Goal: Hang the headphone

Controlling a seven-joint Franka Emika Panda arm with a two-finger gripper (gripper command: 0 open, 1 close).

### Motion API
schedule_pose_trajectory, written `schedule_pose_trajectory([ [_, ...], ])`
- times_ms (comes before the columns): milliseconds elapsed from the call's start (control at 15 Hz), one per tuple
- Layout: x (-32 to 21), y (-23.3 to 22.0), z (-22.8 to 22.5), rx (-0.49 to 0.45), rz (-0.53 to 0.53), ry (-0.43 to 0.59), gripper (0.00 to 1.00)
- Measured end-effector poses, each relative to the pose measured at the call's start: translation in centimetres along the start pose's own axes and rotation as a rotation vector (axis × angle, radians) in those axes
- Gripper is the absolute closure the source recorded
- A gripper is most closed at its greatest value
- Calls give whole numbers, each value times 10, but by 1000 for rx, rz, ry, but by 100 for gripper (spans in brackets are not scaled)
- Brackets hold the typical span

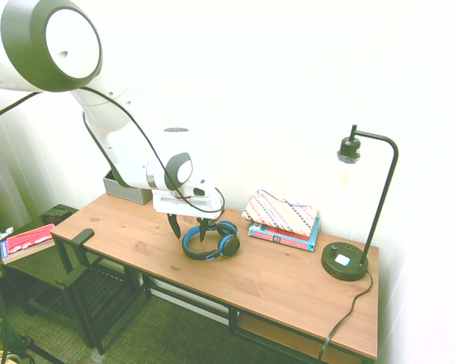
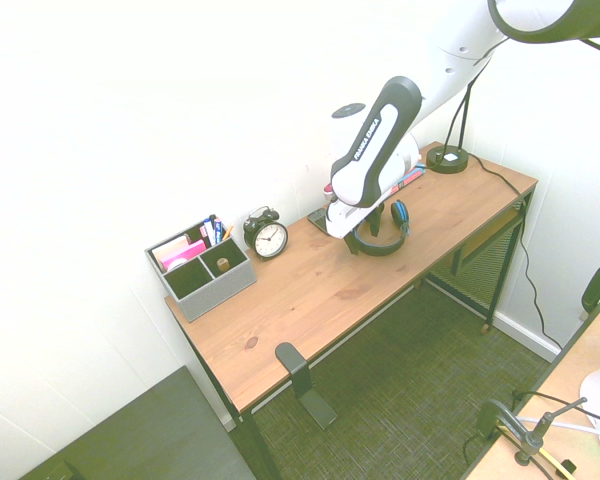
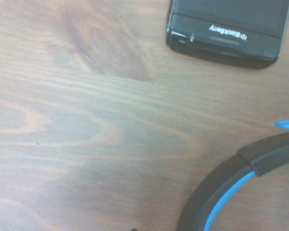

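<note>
The headphone (image 1: 211, 243), with a blue headband and black ear cups, lies flat on the wooden desk (image 1: 273, 280) near its middle. My gripper (image 1: 188, 227) hangs open just over the headband's left part, one finger on each side of the band and not closed on it. From the other side the gripper (image 2: 368, 233) stands over the headphone (image 2: 384, 236). The wrist view shows a curved piece of the headband (image 3: 221, 192) on the wood. A black hook (image 1: 83, 236) hangs down from the desk's front edge near its left end, also seen as the hook (image 2: 292, 362).
A small black phone (image 3: 229, 29) lies next to the headband. An alarm clock (image 2: 268, 237) and a grey organizer (image 2: 200, 268) stand at the back. Books under a patterned pouch (image 1: 282, 216) and a black desk lamp (image 1: 347, 262) occupy the right side.
</note>
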State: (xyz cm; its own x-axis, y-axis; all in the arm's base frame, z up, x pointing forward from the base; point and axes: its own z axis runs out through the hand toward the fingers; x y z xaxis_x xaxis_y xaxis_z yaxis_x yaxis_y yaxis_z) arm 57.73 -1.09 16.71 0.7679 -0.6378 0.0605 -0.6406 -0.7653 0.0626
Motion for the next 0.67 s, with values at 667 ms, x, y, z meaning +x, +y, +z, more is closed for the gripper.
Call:
schedule_pose_trajectory([
  [667, -9, -3, 8, -11, -4, -13, 100],
])
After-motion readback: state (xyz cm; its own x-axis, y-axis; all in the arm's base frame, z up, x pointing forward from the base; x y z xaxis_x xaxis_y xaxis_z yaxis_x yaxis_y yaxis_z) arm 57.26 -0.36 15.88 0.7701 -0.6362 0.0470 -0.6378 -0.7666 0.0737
